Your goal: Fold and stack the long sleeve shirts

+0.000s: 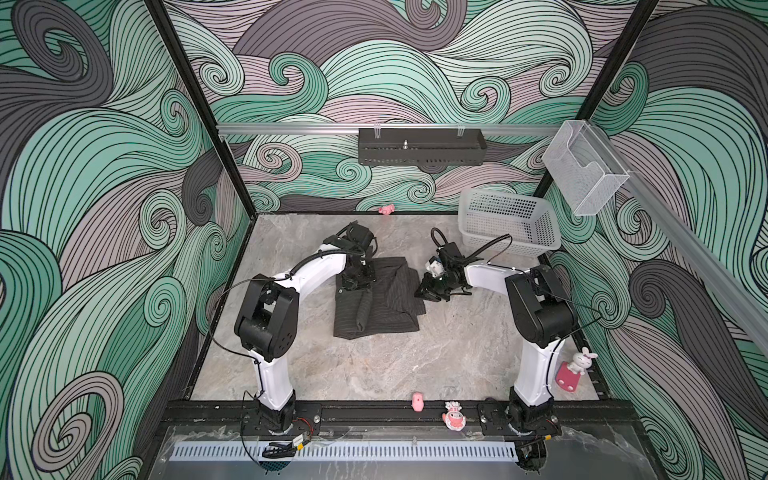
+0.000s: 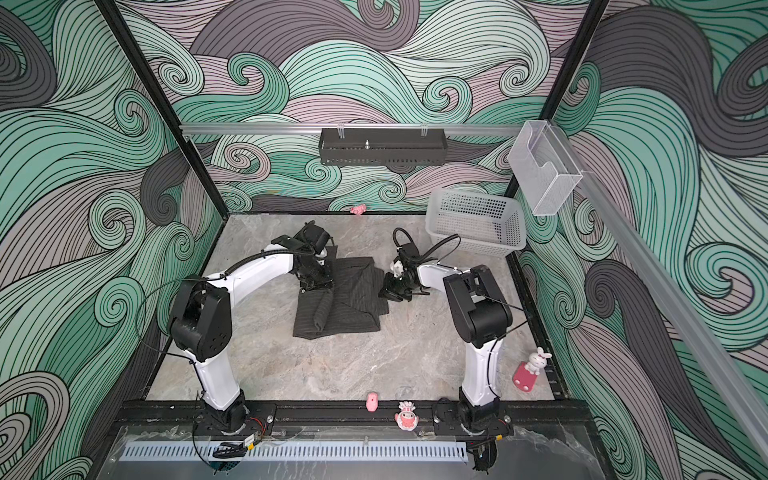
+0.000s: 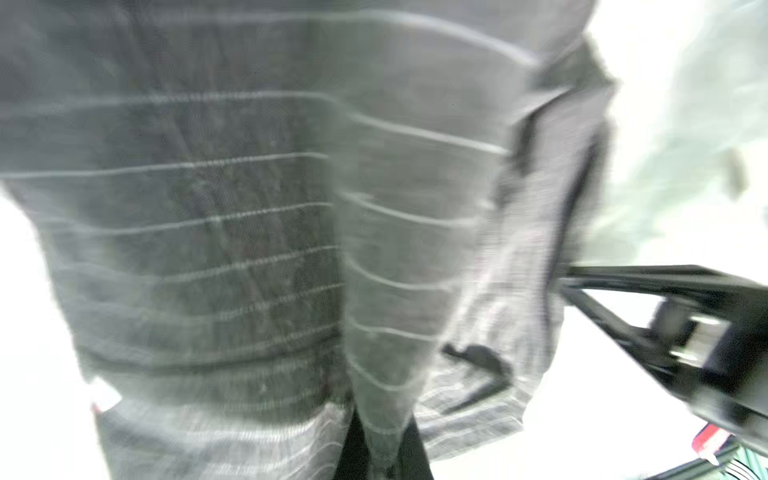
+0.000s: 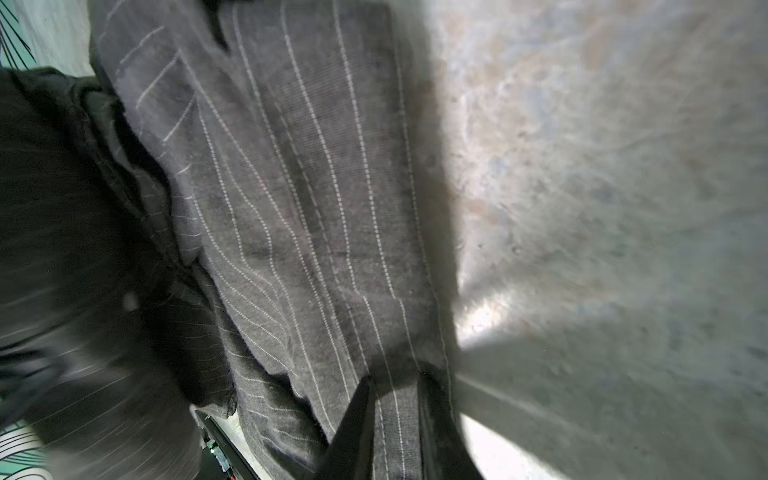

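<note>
A dark charcoal long sleeve shirt (image 1: pixel 390 309) (image 2: pixel 353 305) with pale pinstripes lies partly folded mid-table in both top views, a rolled sleeve (image 1: pixel 360 311) resting on its left half. My left gripper (image 1: pixel 353 286) (image 2: pixel 314 284) stands over the shirt's far left part. In the left wrist view it (image 3: pixel 384 453) is shut on a pinch of the striped cloth (image 3: pixel 249 216). At the shirt's right edge sits my right gripper (image 1: pixel 430 293) (image 2: pixel 392 293). The right wrist view shows it (image 4: pixel 395 440) shut on the hem of the shirt (image 4: pixel 316 216).
A white perforated basket (image 1: pixel 511 224) stands at the back right of the marble table (image 1: pixel 374 370). A pink toy (image 1: pixel 386 209) lies at the back wall. A bunny figure (image 1: pixel 579 361) is at the right edge, and two small figurines (image 1: pixel 417 401) (image 1: pixel 453 413) are on the front rail.
</note>
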### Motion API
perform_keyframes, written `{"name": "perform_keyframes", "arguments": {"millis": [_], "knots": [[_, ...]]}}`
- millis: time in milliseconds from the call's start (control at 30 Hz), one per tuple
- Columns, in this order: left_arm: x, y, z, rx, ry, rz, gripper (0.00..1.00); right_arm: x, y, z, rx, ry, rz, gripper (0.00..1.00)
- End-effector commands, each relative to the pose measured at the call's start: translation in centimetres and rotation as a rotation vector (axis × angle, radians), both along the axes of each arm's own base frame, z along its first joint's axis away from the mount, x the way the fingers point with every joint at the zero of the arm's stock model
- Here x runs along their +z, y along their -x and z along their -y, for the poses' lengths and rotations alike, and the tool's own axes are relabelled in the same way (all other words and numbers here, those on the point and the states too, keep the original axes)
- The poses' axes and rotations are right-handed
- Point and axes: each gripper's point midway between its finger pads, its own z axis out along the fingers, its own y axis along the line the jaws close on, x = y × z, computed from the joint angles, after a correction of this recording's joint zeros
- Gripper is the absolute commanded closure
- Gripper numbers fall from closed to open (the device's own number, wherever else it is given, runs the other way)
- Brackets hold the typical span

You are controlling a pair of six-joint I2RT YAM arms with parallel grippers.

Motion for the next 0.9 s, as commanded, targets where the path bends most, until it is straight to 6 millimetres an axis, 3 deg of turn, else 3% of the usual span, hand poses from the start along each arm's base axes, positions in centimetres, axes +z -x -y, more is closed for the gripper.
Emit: {"name": "perform_keyframes", "arguments": {"millis": [0, 400, 867], "knots": [[1.9, 0.4, 0.1, -0.018, -0.072, 0.033, 1.0, -2.7, 2.3, 1.4, 0.012, 0.101, -0.098, 0.79], [1.5, -0.2, 7.2, -0.142, -0.06, 0.03, 1.0, -2.5, 2.5, 1.4, 0.021, 0.103, -0.102, 0.78], [-3.1, -1.4, 10.2, -0.156, -0.051, -0.024, 1.0, -1.1, 2.4, 1.2, 0.019, 0.083, -0.086, 0.78]]}}
